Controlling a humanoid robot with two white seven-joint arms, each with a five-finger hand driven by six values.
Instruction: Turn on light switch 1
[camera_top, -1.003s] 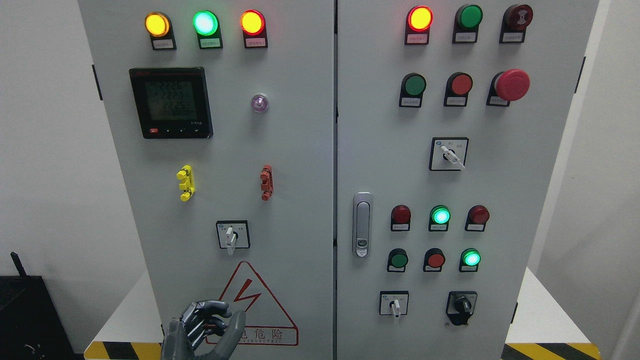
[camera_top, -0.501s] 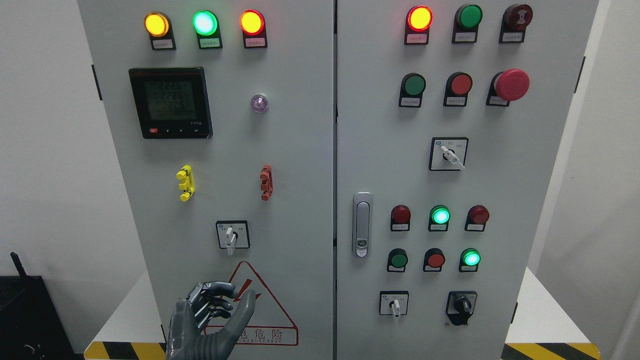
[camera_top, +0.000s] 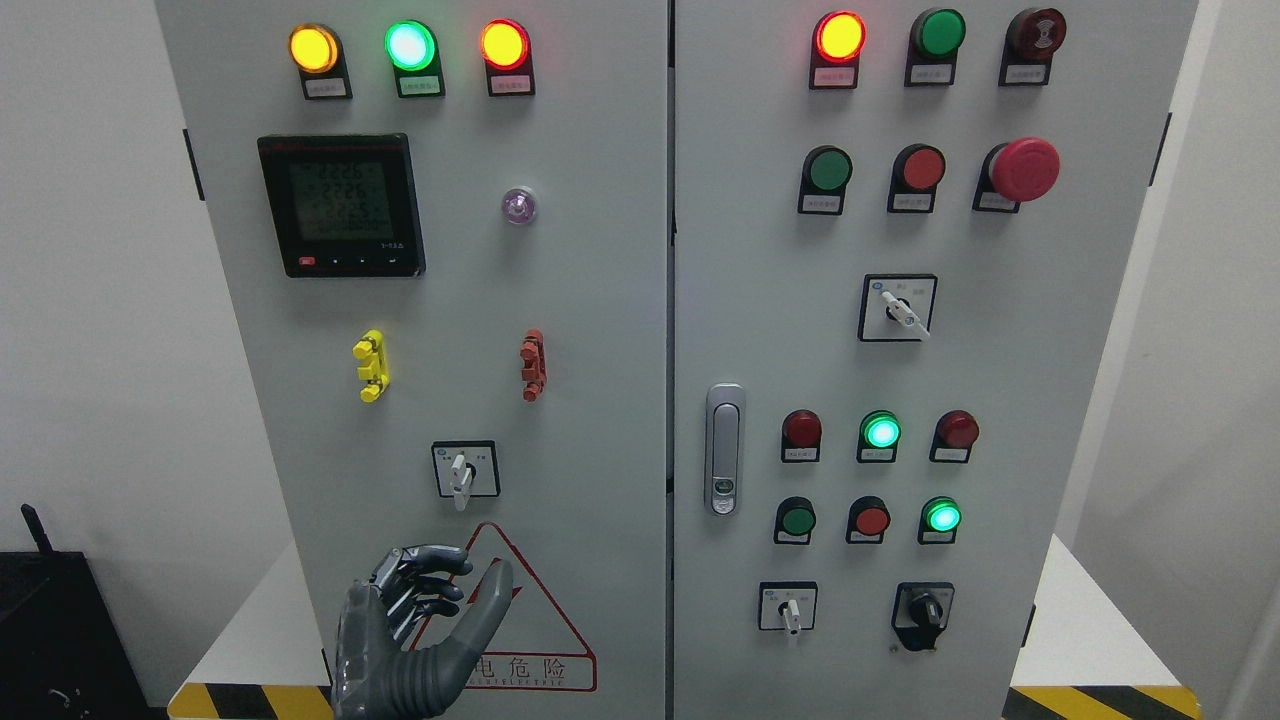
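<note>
From the head view, the left hand (camera_top: 425, 625) hangs over the warning triangle (camera_top: 515, 615), fingers loosely curled, holding nothing. The rotary switch (camera_top: 462, 472) sits just above that triangle, lever pointing down. Coming up off-line, a fingertip could slip past the small lever.

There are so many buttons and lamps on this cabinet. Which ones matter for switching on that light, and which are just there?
Part of the job:
- left hand, fingers loosely curled, holding nothing
- white-handled selector switch just above it, probably the target

Just there:
- digital meter
- yellow clip and red clip
- red mushroom button
- door latch
</note>
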